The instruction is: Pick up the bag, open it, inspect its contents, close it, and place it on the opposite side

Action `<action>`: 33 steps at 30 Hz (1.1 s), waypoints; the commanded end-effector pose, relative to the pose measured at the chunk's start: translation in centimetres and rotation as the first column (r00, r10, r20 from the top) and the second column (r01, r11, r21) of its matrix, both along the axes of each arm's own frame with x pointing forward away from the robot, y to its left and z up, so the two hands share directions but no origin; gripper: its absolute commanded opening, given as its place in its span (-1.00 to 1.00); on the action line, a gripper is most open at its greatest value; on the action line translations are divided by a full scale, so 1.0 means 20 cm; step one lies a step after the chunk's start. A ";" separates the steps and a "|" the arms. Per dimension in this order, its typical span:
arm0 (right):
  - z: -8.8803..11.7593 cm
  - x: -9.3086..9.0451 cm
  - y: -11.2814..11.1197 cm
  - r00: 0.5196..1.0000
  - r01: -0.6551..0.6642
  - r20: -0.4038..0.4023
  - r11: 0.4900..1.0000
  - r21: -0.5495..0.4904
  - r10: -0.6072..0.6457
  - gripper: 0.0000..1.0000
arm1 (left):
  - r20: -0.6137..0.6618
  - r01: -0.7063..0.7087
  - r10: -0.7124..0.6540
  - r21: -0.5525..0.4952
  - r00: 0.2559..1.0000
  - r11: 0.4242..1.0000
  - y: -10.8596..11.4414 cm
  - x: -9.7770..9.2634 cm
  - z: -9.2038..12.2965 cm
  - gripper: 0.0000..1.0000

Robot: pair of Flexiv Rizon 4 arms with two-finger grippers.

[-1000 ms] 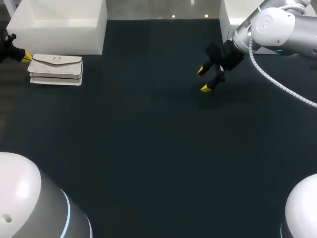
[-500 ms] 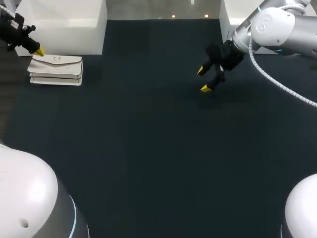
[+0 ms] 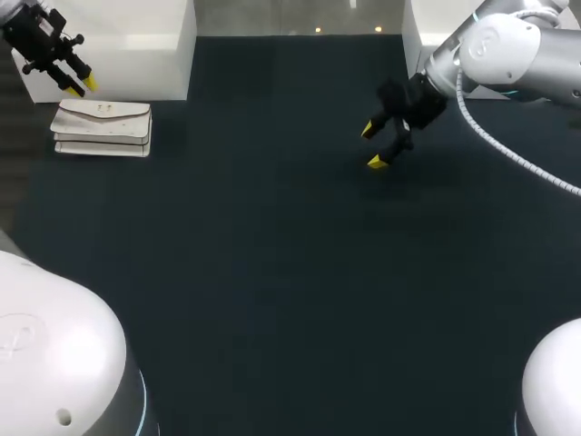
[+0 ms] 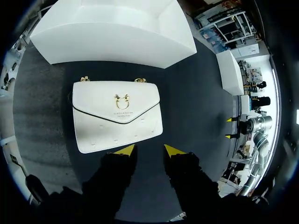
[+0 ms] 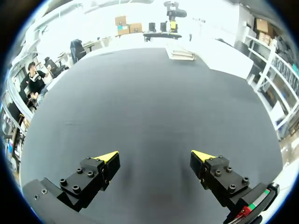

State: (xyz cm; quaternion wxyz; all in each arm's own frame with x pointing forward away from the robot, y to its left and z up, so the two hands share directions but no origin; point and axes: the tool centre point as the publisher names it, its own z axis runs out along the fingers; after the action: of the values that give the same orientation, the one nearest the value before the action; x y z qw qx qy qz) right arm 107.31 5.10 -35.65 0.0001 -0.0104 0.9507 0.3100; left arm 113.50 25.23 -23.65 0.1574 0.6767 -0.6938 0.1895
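Hovering by the bag [image 3: 102, 127] near the table [image 3: 272, 272] edge, left gripper [image 3: 82, 87] fingers apart; right gripper [image 3: 372, 145] likewise, mid-table.

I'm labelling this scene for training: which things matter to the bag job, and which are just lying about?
Job: white bag, flap shut; left claw, open, near it; right claw, open, empty.
Lying about: white box behind the bag; second white box at the far right corner.

I see the white bag [image 4: 117, 114] lying flat on the dark table [image 3: 290, 272] at its far left, flap shut, gold clasp up, gold chain ends at its top edge.
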 end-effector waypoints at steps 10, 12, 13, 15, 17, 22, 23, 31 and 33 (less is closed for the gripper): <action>0.00 0.01 0.00 1.000 -0.002 -0.003 1.000 0.001 0.002 1.00 | 0.036 -0.065 0.070 -0.129 0.997 0.989 0.25 -0.05 0.02 0.93; 0.00 0.01 0.00 1.000 -0.002 -0.003 1.000 0.001 0.002 1.00 | 0.031 -0.081 0.086 -0.132 0.996 0.988 0.28 -0.05 0.01 0.89; 0.00 0.01 0.00 1.000 -0.002 -0.003 1.000 0.001 0.002 1.00 | 0.027 -0.091 0.096 -0.139 0.995 0.986 0.30 -0.06 0.00 0.84; 0.00 0.01 0.00 1.000 -0.002 -0.003 1.000 0.001 0.002 1.00 | 0.021 -0.101 0.106 -0.153 0.994 0.983 0.33 -0.06 -0.02 0.60; 0.00 0.01 0.00 1.000 -0.002 -0.003 1.000 0.001 0.002 1.00 | 0.014 -0.115 0.119 -0.159 0.993 0.981 0.36 -0.06 -0.04 0.44; 0.00 0.01 0.00 1.000 -0.002 -0.003 1.000 0.001 0.002 1.00 | -0.008 -0.149 0.149 -0.159 0.989 0.976 0.43 -0.07 -0.09 0.36; 0.00 0.01 0.00 1.000 -0.002 -0.003 1.000 0.001 0.002 1.00 | -0.014 -0.155 0.155 -0.162 0.988 0.975 0.44 -0.07 -0.10 0.39; 0.00 0.01 0.00 1.000 -0.002 -0.003 1.000 0.001 0.002 1.00 | -0.053 -0.185 0.178 -0.190 0.983 0.964 0.49 -0.06 -0.21 0.33; 0.00 0.01 0.00 1.000 -0.002 -0.003 1.000 0.001 0.002 1.00 | -0.059 -0.187 0.179 -0.207 0.982 0.960 0.50 -0.05 -0.23 0.26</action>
State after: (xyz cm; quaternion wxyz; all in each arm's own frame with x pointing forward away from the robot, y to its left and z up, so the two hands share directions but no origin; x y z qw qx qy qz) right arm 107.31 5.11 -35.65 0.0001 -0.0105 0.9507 0.3100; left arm 111.08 34.38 -27.63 0.1803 0.7363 -0.6007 0.2539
